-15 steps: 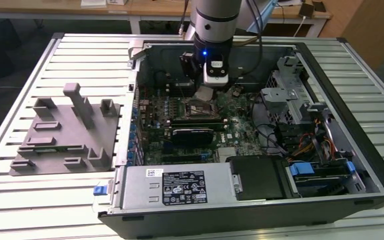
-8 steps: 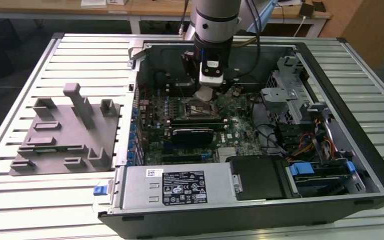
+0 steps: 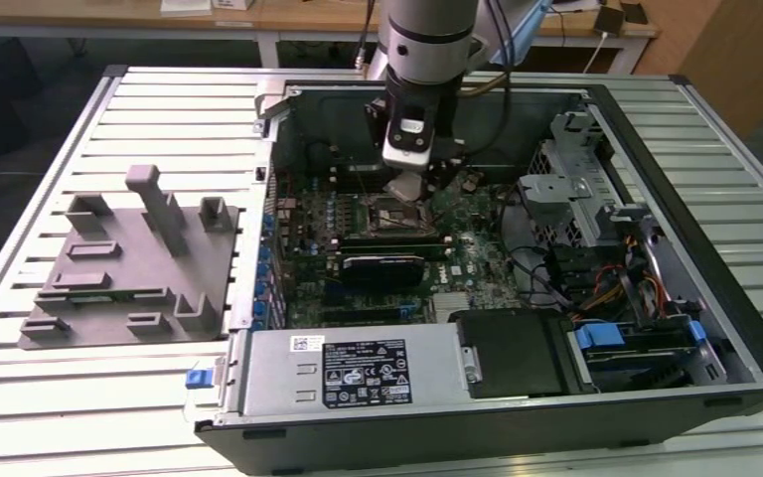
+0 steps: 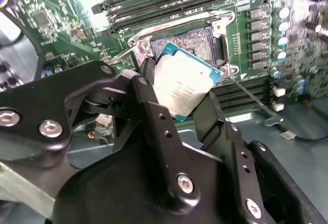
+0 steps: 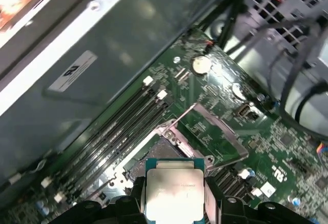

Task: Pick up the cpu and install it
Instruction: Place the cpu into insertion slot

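Observation:
My gripper [image 4: 180,93] is shut on the cpu [image 4: 180,84], a flat square chip with a silvery top, held by two opposite edges between black fingers [image 4: 154,116]. The cpu [image 5: 174,190] hangs just above the open motherboard socket [image 5: 169,149], whose metal load plate [image 5: 210,134] is flipped up. In the exterior view the gripper [image 3: 408,187] hangs inside the open computer case, right over the socket [image 3: 392,212] on the green motherboard [image 3: 475,253].
The case [image 3: 739,328] has tall walls around the board. A power supply [image 3: 349,370] and a black drive bay [image 3: 515,350] lie at the near side, cables and a blue-tabbed bracket [image 3: 620,333] at the exterior view's right. A grey fixture [image 3: 130,263] stands on the slatted table.

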You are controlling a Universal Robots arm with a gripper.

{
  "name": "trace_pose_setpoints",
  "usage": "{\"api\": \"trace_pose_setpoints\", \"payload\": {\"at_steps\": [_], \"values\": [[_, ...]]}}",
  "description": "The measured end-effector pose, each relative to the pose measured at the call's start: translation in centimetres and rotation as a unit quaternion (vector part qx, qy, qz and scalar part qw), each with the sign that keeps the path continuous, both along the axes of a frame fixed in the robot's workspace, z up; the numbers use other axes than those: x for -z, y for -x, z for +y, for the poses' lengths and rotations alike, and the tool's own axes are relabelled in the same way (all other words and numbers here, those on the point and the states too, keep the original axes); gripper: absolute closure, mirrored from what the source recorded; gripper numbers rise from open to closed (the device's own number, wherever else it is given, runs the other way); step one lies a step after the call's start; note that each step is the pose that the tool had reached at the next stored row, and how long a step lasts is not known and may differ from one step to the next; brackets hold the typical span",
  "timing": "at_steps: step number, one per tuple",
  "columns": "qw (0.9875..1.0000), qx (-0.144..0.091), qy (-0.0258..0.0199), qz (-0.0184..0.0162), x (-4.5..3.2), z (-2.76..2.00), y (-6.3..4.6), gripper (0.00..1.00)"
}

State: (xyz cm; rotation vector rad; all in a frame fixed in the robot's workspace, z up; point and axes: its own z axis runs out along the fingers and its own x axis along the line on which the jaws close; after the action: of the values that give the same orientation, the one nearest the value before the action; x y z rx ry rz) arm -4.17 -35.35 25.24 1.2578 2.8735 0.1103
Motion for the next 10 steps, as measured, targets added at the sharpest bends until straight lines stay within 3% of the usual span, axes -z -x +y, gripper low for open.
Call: {"api": "trace_pose_setpoints", "payload": {"at_steps": [5,10], "values": [[0.999,0.045,-0.0001,0.0,0.01,0.0,0.0,0.46],[0.9959,0.091,0.0,0.0,0.01,0.0,0.0,0.46]]}}
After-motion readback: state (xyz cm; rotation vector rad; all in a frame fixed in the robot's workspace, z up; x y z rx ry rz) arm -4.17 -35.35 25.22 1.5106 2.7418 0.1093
